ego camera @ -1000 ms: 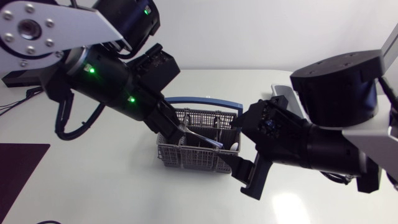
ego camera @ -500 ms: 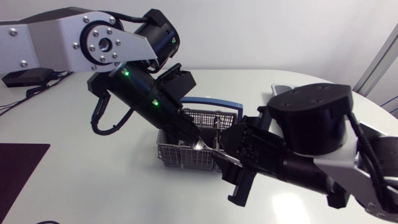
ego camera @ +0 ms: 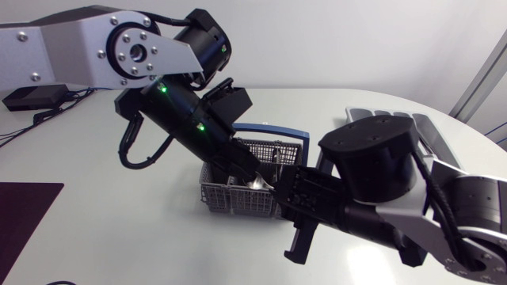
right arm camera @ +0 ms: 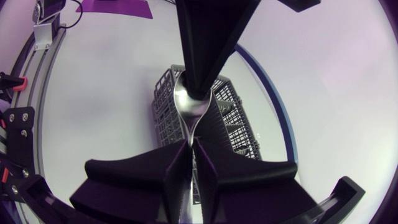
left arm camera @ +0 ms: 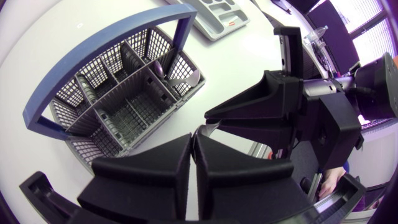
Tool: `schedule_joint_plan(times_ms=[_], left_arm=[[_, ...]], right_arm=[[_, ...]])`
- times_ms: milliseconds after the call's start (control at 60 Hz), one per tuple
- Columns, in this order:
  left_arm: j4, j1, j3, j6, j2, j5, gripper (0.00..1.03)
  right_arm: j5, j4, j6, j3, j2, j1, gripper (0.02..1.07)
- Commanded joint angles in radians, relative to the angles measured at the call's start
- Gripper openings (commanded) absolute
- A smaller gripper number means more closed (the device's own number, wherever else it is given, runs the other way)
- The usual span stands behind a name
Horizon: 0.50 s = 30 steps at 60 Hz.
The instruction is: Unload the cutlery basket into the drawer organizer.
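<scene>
Print: one small red mark inside the organizer [left arm camera: 217, 12], too small to read.

Grip, left hand [left arm camera: 193, 140]: fingers nearly together with a thin slit between them, pinching the bowl end of a spoon [right arm camera: 191, 109].

Grip, right hand [right arm camera: 190, 148]: also narrow, fingers closed on the spoon's handle from both sides. Both hands are on the same spoon, tip to tip.

The spoon sits just above the basket [ego camera: 226, 202], over the end nearest the right arm, clear of the worktop [ego camera: 119, 214].

The basket is grey mesh with a blue hoop handle [ego camera: 269, 129], upright on the worktop under both hands. More cutlery [left arm camera: 180, 78] stands in a compartment at the end nearest the organizer.

The organizer is a grey tray lying flat on the worktop beyond the basket, on the right arm's side, well apart from both hands. In the head view the right arm partly hides it.
</scene>
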Motion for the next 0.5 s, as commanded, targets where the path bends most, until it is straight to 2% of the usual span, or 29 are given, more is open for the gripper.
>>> schedule_joint_plan(times_ms=[0,67,133,167,217,350,483], left_arm=[[-0.022,-0.008,0.029,-0.017,0.015,0.016,0.03],[-0.024,-0.006,0.032,-0.017,0.012,0.033,0.06],[-0.024,-0.003,0.038,-0.018,0.003,0.042,0.19],[-0.024,0.003,0.046,-0.02,-0.005,0.056,0.32],[-0.024,0.006,0.052,-0.02,-0.011,0.061,0.42],[-0.018,0.012,0.067,-0.02,-0.034,0.061,0.62],[0.027,0.043,0.089,-0.027,-0.063,0.061,0.67]], right_arm=[[0.009,0.007,0.0,0.008,0.013,0.005,0.09],[0.009,0.001,0.002,0.007,0.013,0.006,0.08],[0.009,-0.002,0.002,-0.001,0.011,0.006,0.07],[0.009,-0.008,0.002,-0.004,0.009,0.006,0.08],[0.009,-0.011,0.002,-0.009,0.005,0.006,0.07],[0.001,-0.037,0.002,-0.024,-0.018,0.003,0.08],[-0.033,-0.081,-0.002,-0.052,-0.076,-0.015,0.07]])
